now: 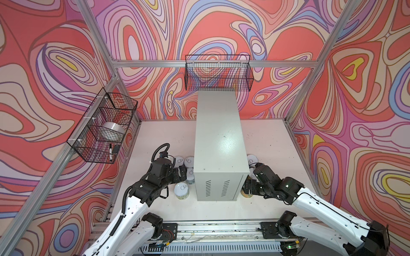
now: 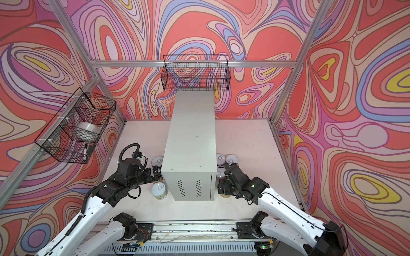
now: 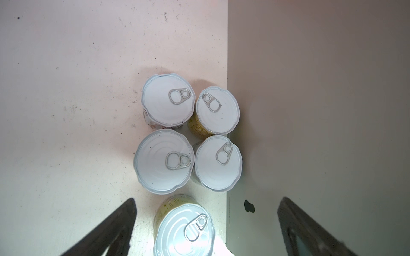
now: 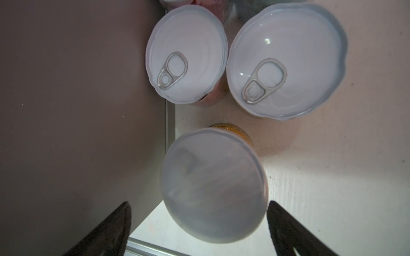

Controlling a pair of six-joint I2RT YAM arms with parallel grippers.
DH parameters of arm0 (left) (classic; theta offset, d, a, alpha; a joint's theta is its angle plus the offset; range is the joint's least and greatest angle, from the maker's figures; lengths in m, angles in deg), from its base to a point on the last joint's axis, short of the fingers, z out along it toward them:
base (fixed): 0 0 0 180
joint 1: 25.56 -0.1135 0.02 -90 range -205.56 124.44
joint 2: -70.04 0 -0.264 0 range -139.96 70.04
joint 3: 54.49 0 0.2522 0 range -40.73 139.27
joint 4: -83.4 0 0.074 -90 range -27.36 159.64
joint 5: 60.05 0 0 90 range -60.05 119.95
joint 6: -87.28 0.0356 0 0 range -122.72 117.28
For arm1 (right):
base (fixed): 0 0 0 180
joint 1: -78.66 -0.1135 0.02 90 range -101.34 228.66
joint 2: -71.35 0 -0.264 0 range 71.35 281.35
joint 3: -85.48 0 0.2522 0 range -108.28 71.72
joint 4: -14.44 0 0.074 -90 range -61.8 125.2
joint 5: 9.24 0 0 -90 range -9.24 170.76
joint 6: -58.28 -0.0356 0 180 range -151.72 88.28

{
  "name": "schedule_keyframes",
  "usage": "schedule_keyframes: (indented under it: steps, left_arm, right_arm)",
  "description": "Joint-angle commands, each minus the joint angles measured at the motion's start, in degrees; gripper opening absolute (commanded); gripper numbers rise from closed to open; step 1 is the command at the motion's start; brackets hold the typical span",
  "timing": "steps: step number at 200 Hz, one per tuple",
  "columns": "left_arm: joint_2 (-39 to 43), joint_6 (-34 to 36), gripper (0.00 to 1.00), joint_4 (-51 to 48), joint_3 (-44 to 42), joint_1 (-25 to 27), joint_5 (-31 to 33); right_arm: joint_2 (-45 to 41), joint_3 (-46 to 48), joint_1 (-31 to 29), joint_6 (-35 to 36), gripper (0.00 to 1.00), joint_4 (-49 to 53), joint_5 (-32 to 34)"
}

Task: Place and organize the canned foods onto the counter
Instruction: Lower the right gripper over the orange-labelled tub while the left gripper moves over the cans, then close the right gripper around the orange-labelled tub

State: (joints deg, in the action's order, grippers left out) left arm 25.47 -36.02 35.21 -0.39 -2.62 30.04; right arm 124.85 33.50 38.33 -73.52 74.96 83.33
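Note:
The counter [image 1: 219, 144] is a tall pale grey cabinet standing mid-table, and its glossy top is bare. Canned foods stand on the white tabletop on both sides of it. In the left wrist view a tight square of silver-lidded tins [image 3: 164, 160] sits against the cabinet wall. A yellow-labelled tin [image 3: 184, 230] stands apart, between the spread fingers of my open left gripper [image 3: 206, 199]. My right gripper [image 4: 198, 202] is open and straddles an orange-labelled tin [image 4: 213, 186]. Beyond it stand a pink-labelled tin [image 4: 186, 53] and a wider tin [image 4: 286, 59]. Neither gripper holds anything.
A black wire basket [image 1: 218, 73] hangs on the back wall just above the counter's far end. Another wire basket [image 1: 104, 126] on the left wall holds a silvery tape roll [image 1: 113, 130] and a marker [image 1: 110, 151]. Aluminium frame posts bound the tabletop [image 1: 266, 144].

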Motion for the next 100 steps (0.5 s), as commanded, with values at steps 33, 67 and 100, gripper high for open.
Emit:
schedule_keyframes:
  steps: [33,67,100]
  left_arm:
    - [-0.36,-0.5,1.0,2.41,-1.12,0.43,-0.21]
    - [-0.99,-0.11,1.0,3.36,-1.14,0.43,0.14]
    - [-1.82,0.46,1.0,4.07,-0.95,0.43,0.5]
  right_arm:
    - [3.01,1.53,-2.1,-3.0,0.96,-0.92,8.21]
    - [3.33,3.15,-2.2,-5.71,0.93,-3.82,12.01]
    - [4.7,5.78,-2.42,-8.9,0.91,-6.92,14.79]
